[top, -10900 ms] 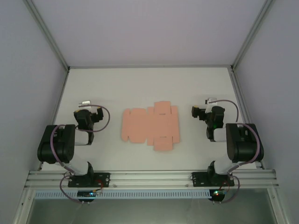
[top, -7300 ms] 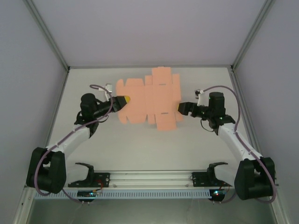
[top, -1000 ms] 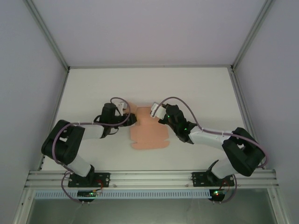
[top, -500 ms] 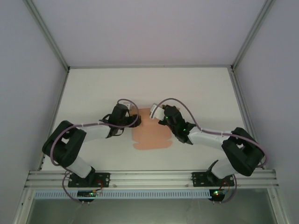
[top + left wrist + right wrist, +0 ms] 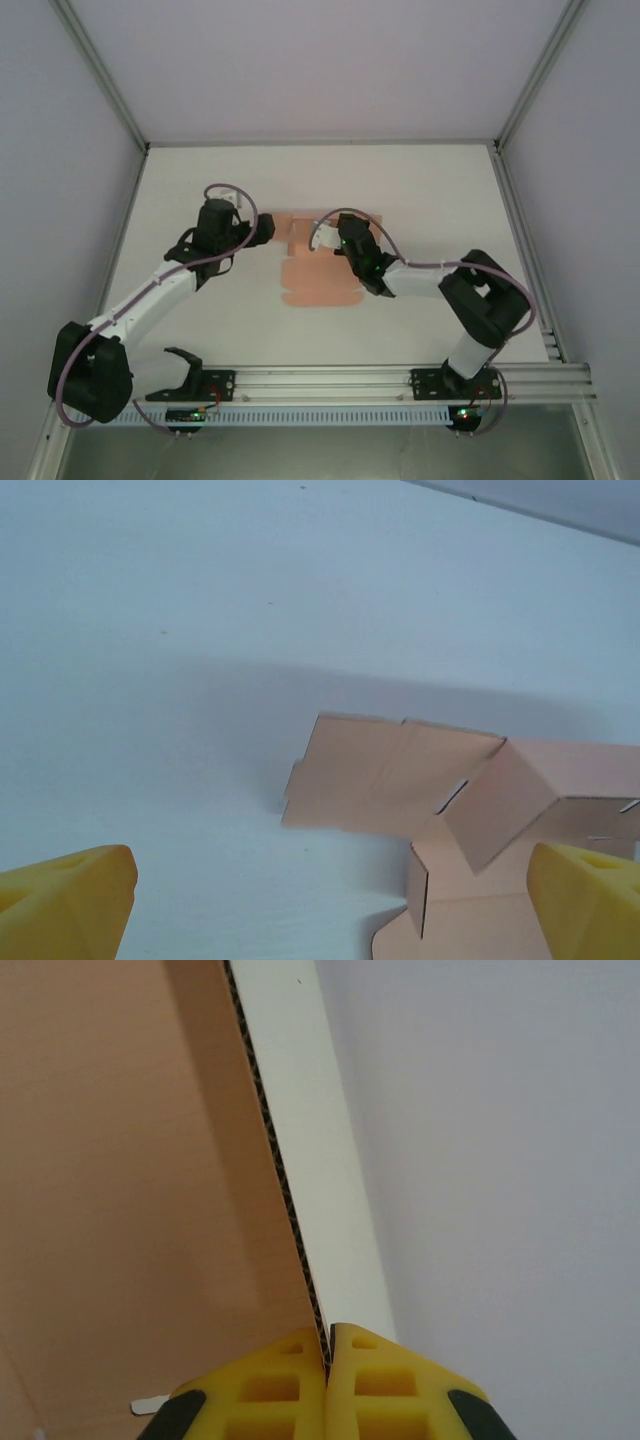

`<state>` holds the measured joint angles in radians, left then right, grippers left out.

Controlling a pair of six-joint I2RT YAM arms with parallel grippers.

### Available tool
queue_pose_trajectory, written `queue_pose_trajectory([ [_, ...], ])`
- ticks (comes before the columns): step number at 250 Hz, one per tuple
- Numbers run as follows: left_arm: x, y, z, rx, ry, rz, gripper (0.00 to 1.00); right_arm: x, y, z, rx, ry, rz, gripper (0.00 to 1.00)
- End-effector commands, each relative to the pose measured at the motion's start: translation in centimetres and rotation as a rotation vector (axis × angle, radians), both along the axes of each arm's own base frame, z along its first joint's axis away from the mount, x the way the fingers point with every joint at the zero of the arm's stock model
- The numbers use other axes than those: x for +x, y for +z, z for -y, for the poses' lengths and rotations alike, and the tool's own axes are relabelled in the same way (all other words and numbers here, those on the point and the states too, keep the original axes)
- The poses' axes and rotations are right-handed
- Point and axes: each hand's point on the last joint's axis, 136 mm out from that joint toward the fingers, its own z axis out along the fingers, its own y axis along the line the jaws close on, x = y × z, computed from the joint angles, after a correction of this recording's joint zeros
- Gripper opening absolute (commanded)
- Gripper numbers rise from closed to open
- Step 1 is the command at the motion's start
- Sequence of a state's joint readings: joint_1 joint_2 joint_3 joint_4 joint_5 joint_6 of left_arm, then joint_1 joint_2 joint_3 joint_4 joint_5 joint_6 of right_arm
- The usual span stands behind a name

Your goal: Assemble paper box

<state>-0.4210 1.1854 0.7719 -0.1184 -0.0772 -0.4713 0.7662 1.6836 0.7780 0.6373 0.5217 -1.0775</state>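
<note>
Paper box (image 5: 318,285) near the middle of the table (image 5: 430,190), left gripper (image 5: 262,228) just left of its far flap, right gripper (image 5: 330,245) on its right panel

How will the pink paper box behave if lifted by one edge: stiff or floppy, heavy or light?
The paper box is probably stiff between creases: its edge in the right claw shows corrugation. It would likely hinge at fold lines, since one panel stands raised. Being thin card, it is probably light.
</note>
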Motion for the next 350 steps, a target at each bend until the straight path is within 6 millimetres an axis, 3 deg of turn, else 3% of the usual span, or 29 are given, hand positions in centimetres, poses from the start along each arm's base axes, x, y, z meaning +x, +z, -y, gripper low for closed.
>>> queue_pose_trajectory([
  [1,-1.5,-1.6,1.1,-0.025,-0.079,-0.082,1.00,1.6,2.7,0.0,-0.014,-0.059,0.113,0.00],
  [35,-3.7,-4.3,5.2,-0.221,-0.250,-0.156,0.91,1.6,1.4,0.1,0.045,-0.095,0.075,0.00],
  [73,-5.3,-8.0,7.5,-0.306,-0.313,-0.268,0.58,1.2,-0.3,0.2,0.044,-0.098,0.050,0.00],
  [93,-6.0,-9.1,9.0,-0.286,-0.360,-0.287,0.49,0.9,-1.0,0.0,0.042,-0.084,0.041,0.00],
  [108,-6.0,-10.0,9.2,-0.262,-0.351,-0.308,0.46,0.5,-1.5,-0.2,0.043,-0.069,0.026,0.00],
  [156,-6.1,-13.4,8.4,-0.204,-0.296,-0.395,0.19,-1.0,-3.4,-0.7,0.015,-0.003,-0.015,0.00],
  [194,-6.6,-15.6,7.2,-0.149,-0.252,-0.444,0.14,-2.8,-5.4,-1.1,-0.058,0.057,-0.039,0.00],
  [220,-6.8,-16.1,7.0,-0.153,-0.235,-0.451,0.13,-4.1,-6.4,-1.2,-0.110,0.082,-0.025,0.00],
  [272,-6.8,-15.7,7.0,-0.142,-0.239,-0.441,0.12,-5.6,-8.4,-0.8,-0.203,0.076,-0.031,0.00],
  [350,-6.0,-13.4,7.3,-0.142,-0.259,-0.386,0.16,-6.0,-7.9,-0.7,-0.248,0.065,0.049,0.00],
])
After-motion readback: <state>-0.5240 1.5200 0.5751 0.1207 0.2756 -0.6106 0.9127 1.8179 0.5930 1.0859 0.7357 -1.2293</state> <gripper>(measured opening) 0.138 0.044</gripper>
